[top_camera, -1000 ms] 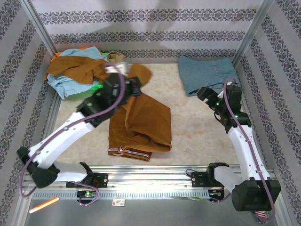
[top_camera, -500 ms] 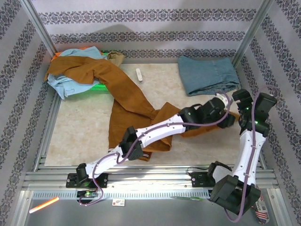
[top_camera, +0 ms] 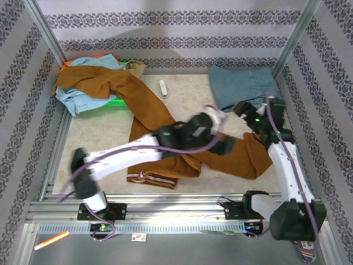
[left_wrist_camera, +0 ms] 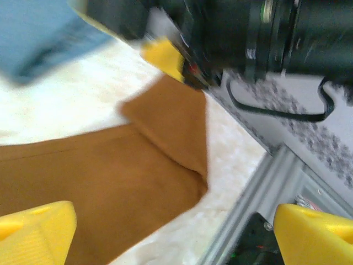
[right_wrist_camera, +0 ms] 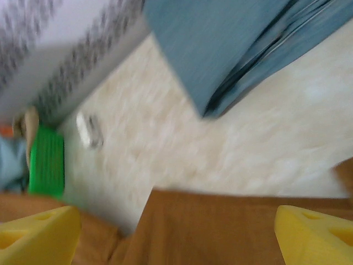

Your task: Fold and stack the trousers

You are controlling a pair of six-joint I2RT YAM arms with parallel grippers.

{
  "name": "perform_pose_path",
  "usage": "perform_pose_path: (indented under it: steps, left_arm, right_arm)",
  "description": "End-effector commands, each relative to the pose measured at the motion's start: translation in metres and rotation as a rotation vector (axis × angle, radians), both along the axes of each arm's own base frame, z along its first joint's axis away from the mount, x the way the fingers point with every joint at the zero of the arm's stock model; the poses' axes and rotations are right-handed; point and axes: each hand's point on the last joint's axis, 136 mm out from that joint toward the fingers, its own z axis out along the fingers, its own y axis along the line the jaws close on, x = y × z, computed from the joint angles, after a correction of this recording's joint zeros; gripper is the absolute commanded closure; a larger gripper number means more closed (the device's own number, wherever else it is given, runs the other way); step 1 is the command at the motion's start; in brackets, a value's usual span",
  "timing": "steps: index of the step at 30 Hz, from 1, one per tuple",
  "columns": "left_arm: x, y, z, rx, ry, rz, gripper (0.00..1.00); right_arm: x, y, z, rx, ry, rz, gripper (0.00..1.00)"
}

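**Top view.**
- Trousers (top_camera: 165, 118): rust-brown, lay unfolded on the desk (top_camera: 99, 130). The striped waistband sat at the near edge. One leg ran back-left onto the clothes heap; the other was stretched out to the right. Judged laid out long for straightening, with no fold made and nothing stacked.
- Left hand (top_camera: 222, 144): blurred, reached across over the right-hand leg.
- Right hand (top_camera: 242, 109): hung beside the folded denim piece (top_camera: 242, 85), which lay back-right, apart from the trousers.
- Green basket (top_camera: 114, 102): showed only a strip of rim. A pale blue garment (top_camera: 74, 99) and the far trouser leg were heaped over it; whether they lay inside or merely on top could not be told.
- Small white object (top_camera: 163, 88): lay loose on the desk.

**Left wrist view.**
- Left hand (left_wrist_camera: 174, 234): yellow fingertips stood wide apart with nothing between them.
- The trouser cuff lay below it on the desk, one corner turned over, near the aluminium rail (left_wrist_camera: 276, 176). Judged let go there to keep the leg extended.

**Right wrist view.**
- Right hand (right_wrist_camera: 175, 233): spread wide and empty above brown cloth. Judged ready to take hold of the leg.
- The denim piece, white object and basket rim lay beyond.
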Motion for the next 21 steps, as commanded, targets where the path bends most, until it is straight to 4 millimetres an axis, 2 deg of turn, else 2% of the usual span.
perform_pose_path:
  steps: [1,3,4,6,9,12,15,17,21]
  left_arm:
    - [0.071,0.146,-0.018,-0.061,0.044,0.461,0.08]
    - [0.096,0.221,-0.020,-0.107,0.056,0.600,0.01]
    - [0.105,0.247,-0.019,-0.111,0.062,0.652,0.00]
    - [0.122,0.288,-0.004,-0.100,0.016,0.722,0.00]
    - [0.151,0.335,0.012,-0.120,-0.005,0.822,0.00]
    - [0.195,0.370,0.001,-0.169,0.083,0.868,0.00]
    - [0.235,0.384,-0.035,-0.071,0.181,0.887,0.00]
    - [0.251,0.395,-0.050,0.004,0.219,0.918,0.00]
    - [0.278,0.416,-0.059,0.082,0.232,0.974,0.00]
  right_arm:
    - [0.015,0.054,0.011,-0.102,-0.049,0.194,0.10]
    - [0.021,0.082,0.010,-0.111,-0.056,0.264,0.09]
    - [0.023,0.090,0.010,-0.112,-0.057,0.283,0.09]
    - [0.025,0.103,0.008,-0.124,-0.050,0.313,0.08]
    - [0.024,0.110,0.006,-0.136,-0.045,0.331,0.07]
    - [0.023,0.111,0.007,-0.142,-0.051,0.340,0.06]
    - [0.021,0.110,0.006,-0.152,-0.046,0.345,0.05]
    - [0.018,0.108,0.006,-0.151,-0.046,0.346,0.05]
    - [0.012,0.105,0.006,-0.151,-0.048,0.339,0.04]
